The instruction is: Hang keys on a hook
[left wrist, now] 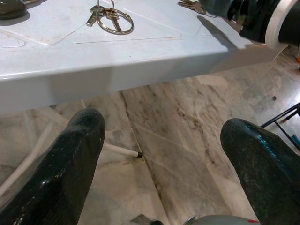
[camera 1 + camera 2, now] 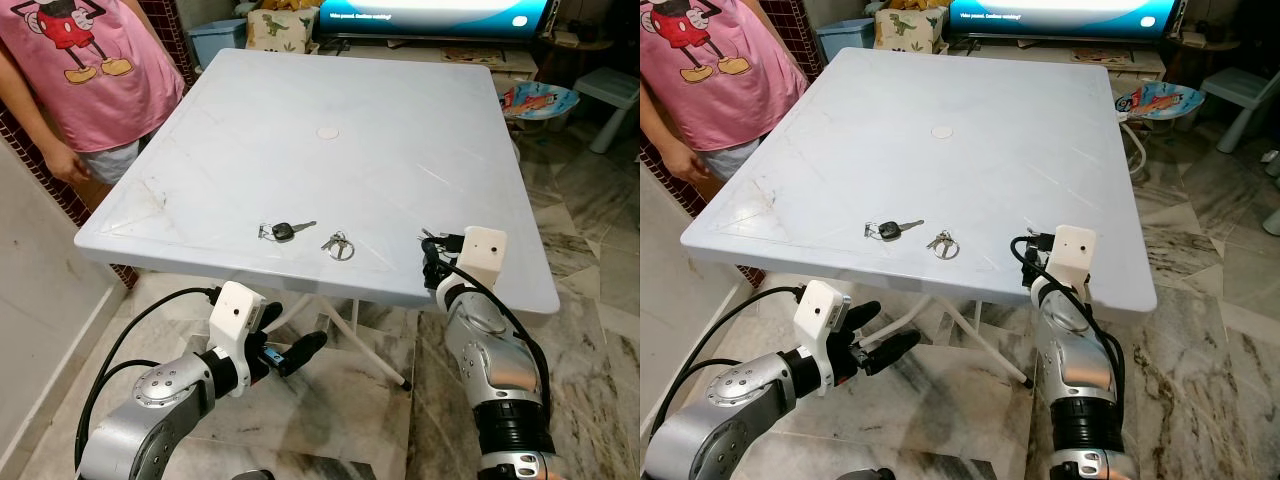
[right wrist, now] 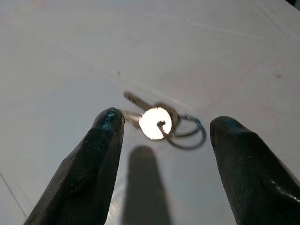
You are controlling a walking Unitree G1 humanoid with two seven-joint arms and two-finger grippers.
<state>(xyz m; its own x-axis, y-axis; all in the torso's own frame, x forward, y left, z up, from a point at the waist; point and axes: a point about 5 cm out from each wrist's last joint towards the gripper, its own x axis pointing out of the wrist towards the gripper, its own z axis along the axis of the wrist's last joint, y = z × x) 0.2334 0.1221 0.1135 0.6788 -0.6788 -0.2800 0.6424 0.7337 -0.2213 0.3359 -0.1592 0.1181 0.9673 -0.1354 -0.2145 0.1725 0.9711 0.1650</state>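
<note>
Showing in the head view three key sets on the white table [image 2: 400, 120] near edge, the right gripper [image 2: 432, 262] over the rightmost keys [image 3: 161, 123]; wrist views: both jaws spread, left gripper [image 1: 164, 140] below the table; light, slippery, best pinched at the ring.

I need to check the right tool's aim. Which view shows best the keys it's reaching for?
The right wrist view: the key bunch lies between the open right tool's fingers. The eye views show those keys small, mostly hidden behind the tool; the left wrist view catches them at its edge.
</note>
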